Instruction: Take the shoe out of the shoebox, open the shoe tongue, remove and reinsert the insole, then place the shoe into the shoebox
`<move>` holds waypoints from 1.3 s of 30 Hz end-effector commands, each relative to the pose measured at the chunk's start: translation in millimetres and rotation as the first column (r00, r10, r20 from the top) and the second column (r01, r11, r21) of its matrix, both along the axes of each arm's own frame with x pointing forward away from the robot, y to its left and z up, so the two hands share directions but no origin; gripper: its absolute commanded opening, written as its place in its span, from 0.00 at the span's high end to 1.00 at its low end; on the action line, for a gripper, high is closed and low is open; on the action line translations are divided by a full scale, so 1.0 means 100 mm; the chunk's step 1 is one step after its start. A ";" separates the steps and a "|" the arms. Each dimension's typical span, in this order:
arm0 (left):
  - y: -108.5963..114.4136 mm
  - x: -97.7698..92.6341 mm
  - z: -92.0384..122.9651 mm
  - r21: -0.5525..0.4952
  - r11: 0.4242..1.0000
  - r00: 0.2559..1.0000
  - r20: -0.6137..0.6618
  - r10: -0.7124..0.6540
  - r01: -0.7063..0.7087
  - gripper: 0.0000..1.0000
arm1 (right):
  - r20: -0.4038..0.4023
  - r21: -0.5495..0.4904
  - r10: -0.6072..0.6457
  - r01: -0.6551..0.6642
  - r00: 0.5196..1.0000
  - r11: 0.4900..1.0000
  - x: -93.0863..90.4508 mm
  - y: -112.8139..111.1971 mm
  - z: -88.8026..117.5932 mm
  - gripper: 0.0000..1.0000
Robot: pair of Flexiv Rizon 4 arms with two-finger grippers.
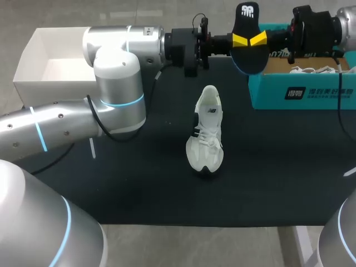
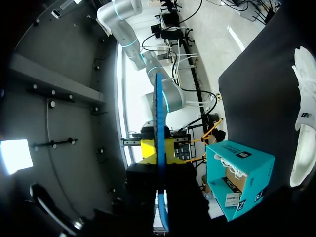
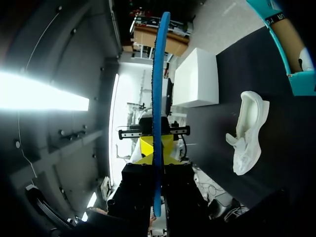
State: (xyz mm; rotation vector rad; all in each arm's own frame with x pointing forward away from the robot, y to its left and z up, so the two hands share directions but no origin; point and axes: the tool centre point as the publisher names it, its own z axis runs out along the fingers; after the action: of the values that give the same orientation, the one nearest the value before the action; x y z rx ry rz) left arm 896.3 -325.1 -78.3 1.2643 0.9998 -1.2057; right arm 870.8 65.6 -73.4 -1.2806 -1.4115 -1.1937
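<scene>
two grippers pinch one insole (image 1: 248,58) in midair, left gripper (image 1: 240,40) and right gripper (image 1: 258,39) from opposite sides, just by the shoebox (image 1: 303,92). shoe (image 1: 206,136) sits out on the mat (image 1: 278,167). roughly halfway i'd say: insole's out, reinserting and boxing remain.

- The insole (image 1: 248,55) bears a white logo (image 1: 247,11).
- The teal shoebox (image 1: 261,95) carries white characters (image 1: 331,92) on its side, too small to read.
- The shoe (image 1: 204,142) shows a small dark logo (image 1: 211,110).
</scene>
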 end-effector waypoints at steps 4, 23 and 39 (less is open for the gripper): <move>0.03 0.01 -0.02 0.013 1.000 1.000 0.006 0.000 0.000 0.44 | -0.008 0.030 -0.007 0.007 1.000 1.000 -0.01 -0.01 -0.03 1.00; 0.46 0.08 -0.03 0.106 0.990 0.995 0.044 0.084 -0.088 0.00 | -0.019 0.015 0.003 -0.003 1.000 1.000 -0.06 -0.03 -0.08 1.00; 0.77 0.12 -0.06 0.150 0.983 0.995 0.034 0.098 -0.102 0.00 | -0.005 0.018 -0.010 0.010 1.000 1.000 -0.06 -0.06 -0.05 1.00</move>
State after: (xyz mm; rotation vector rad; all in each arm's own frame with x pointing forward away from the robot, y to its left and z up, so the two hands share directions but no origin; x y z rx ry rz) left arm 907.4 -254.5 -86.3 1.3150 1.1357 -1.0487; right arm 866.5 60.1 -79.9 -1.2730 -1.3897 -1.2053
